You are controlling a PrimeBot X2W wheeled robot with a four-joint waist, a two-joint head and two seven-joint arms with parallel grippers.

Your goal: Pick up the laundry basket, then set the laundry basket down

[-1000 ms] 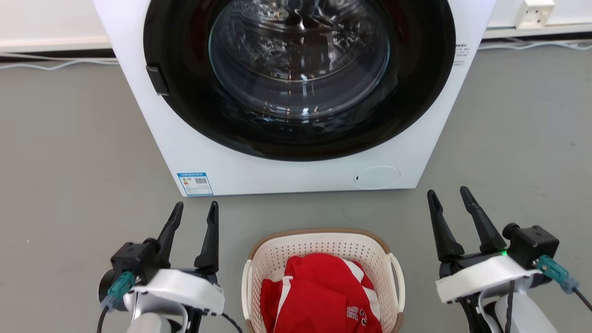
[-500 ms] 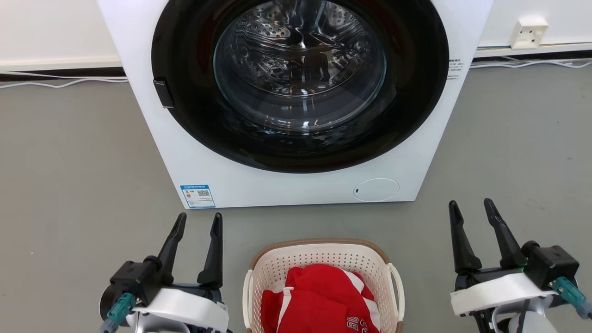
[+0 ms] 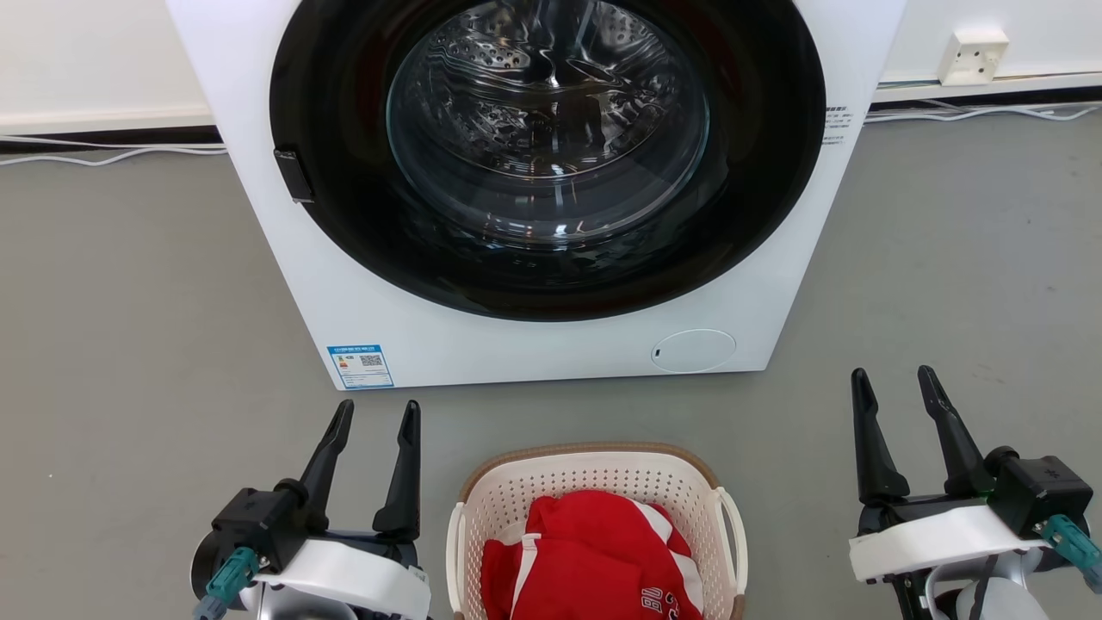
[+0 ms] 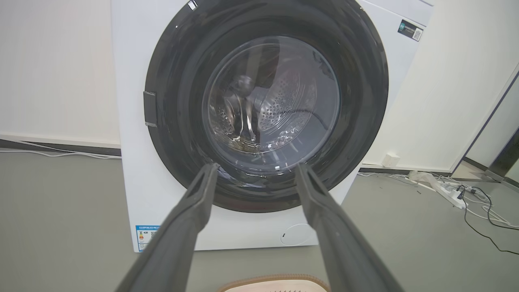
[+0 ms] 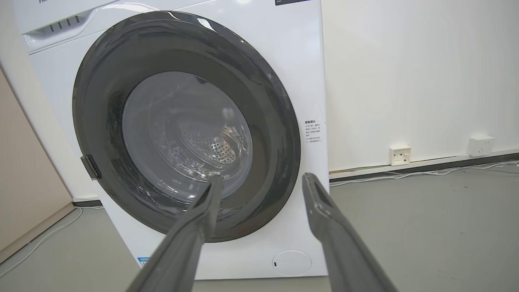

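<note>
The head view's bottom edge cuts off the laundry basket point(image 3: 594, 480) at its near end, red cloth point(image 3: 594, 560) hiding its floor

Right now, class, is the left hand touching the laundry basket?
Apart. The head view shows a strip of grey floor between the open left hand and the laundry basket, beside its left handle.

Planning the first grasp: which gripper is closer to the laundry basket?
Left. The left gripper hangs open close beside the laundry basket, on its left side; the right gripper, also open, stands clearly farther off its right side. Neither touches it.
</note>
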